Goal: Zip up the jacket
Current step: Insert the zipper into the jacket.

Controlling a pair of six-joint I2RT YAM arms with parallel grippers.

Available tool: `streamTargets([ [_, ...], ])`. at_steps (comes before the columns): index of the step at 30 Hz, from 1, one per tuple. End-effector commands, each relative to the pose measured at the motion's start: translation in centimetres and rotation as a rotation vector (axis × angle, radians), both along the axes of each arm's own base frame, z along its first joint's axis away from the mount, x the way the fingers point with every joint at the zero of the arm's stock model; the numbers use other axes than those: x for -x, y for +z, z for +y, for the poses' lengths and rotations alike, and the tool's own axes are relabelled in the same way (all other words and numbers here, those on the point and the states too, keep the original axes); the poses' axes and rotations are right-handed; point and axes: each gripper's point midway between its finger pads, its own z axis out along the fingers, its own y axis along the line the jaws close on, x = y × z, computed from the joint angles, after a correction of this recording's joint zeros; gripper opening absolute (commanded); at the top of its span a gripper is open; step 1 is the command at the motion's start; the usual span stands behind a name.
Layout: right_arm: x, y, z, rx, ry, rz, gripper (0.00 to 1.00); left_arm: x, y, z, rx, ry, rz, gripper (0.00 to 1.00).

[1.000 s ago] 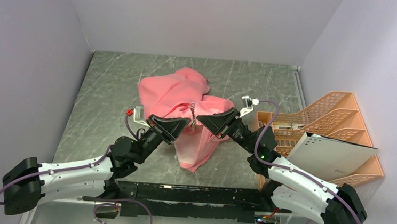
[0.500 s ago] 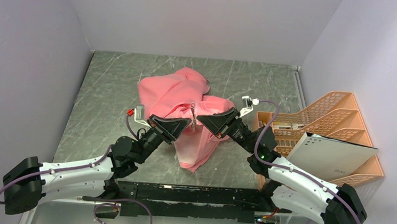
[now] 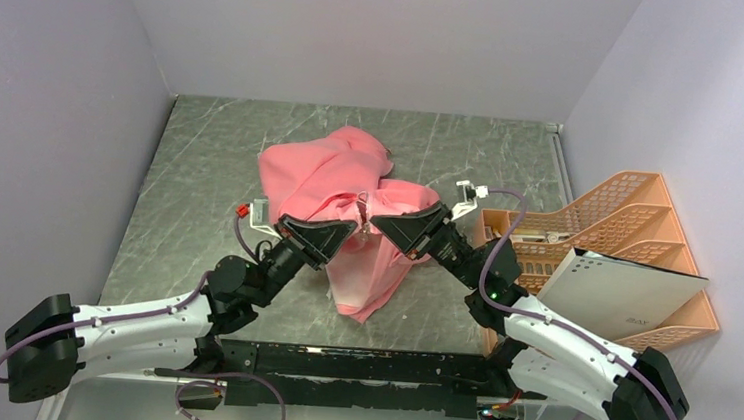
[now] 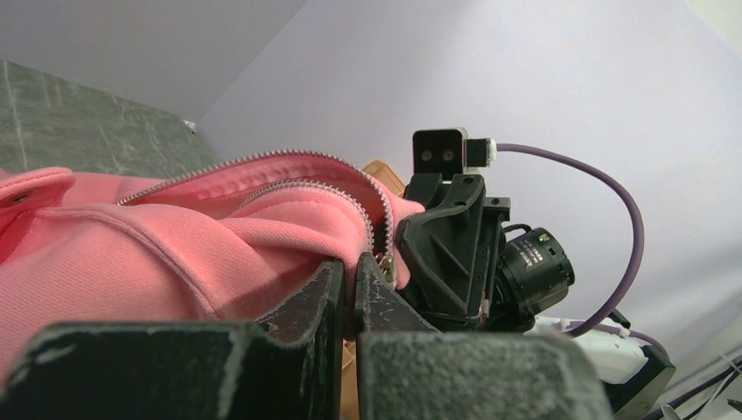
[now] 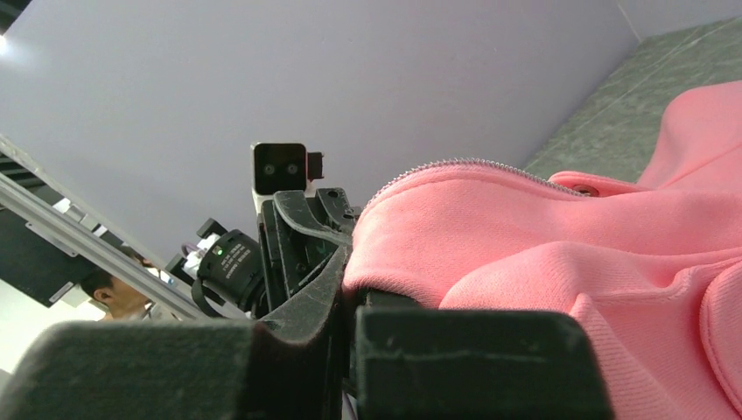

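Note:
The salmon-pink jacket [image 3: 326, 171] lies bunched in the middle of the grey table, and part of it is lifted off the surface between my two grippers. My left gripper [image 3: 350, 231] is shut on the jacket's front edge [image 4: 219, 254], its tips right beside the zipper teeth [image 4: 262, 159] and the small metal slider [image 4: 386, 268]. My right gripper [image 3: 376, 224] faces it a few centimetres away and is shut on the opposite fabric edge [image 5: 525, 219]. In the left wrist view the left gripper [image 4: 353, 267] pinches pink cloth. The right gripper [image 5: 348, 296] does the same in its own view.
An orange tiered file tray [image 3: 639, 206] stands at the right wall, with a white folder [image 3: 622, 290] leaning in it. White walls close in the table on three sides. The arm bases and a black rail [image 3: 356, 364] run along the near edge.
Almost nothing: the right wrist has edged very slightly to the right. Both grippers hold the same fabric edges.

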Motion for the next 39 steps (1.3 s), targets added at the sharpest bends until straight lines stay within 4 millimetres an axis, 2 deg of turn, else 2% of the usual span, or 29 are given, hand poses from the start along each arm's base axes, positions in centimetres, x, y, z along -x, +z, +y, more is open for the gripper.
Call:
streamTargets([
  [1,0.9,1.9,0.0,-0.047,0.034,-0.061,0.00,0.6,3.0,1.2,0.107,0.008,-0.049,0.05],
  [9,1.0,1.5,0.3,-0.039,0.053,-0.054,0.00,0.6,3.6,1.4,0.134,0.009,-0.057,0.05],
  [21,0.7,1.8,-0.5,-0.064,0.010,-0.053,0.00,0.7,3.2,1.1,0.125,-0.004,-0.057,0.05],
  [39,0.9,2.2,-0.4,-0.068,0.019,-0.066,0.00,1.0,2.9,0.4,0.102,-0.033,-0.063,0.05],
])
